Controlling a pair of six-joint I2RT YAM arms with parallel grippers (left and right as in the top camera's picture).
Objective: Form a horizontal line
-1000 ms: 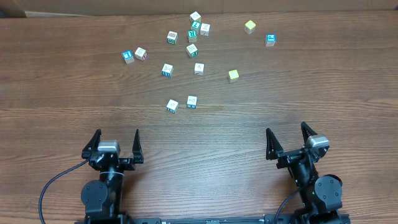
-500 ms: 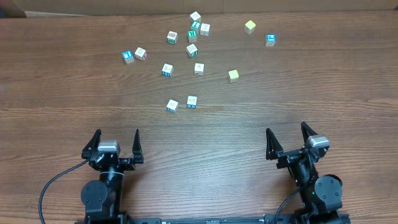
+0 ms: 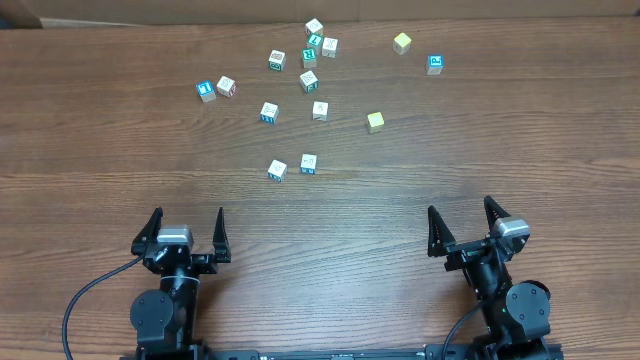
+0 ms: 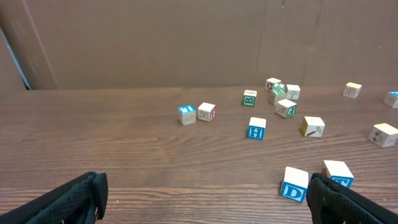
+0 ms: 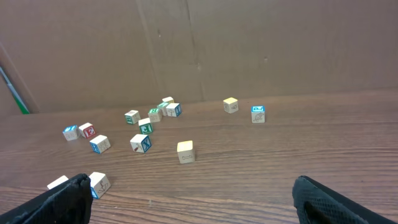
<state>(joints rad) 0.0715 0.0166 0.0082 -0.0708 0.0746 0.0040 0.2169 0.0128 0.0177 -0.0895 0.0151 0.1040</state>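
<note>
Wooden table (image 3: 100,150) — alphabet cubes (image 3: 309,81) lie scattered; left pincer (image 3: 188,217), right pincer (image 3: 460,208) gaping.

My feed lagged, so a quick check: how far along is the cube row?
Done: nothing; the cubes lie scattered across the far part of the table, no row formed. In hand: nothing; the left gripper and right gripper stand open and empty at the near edge. Left: everything, likely starting with the nearest cube, then setting others edge to edge beside it.
</note>
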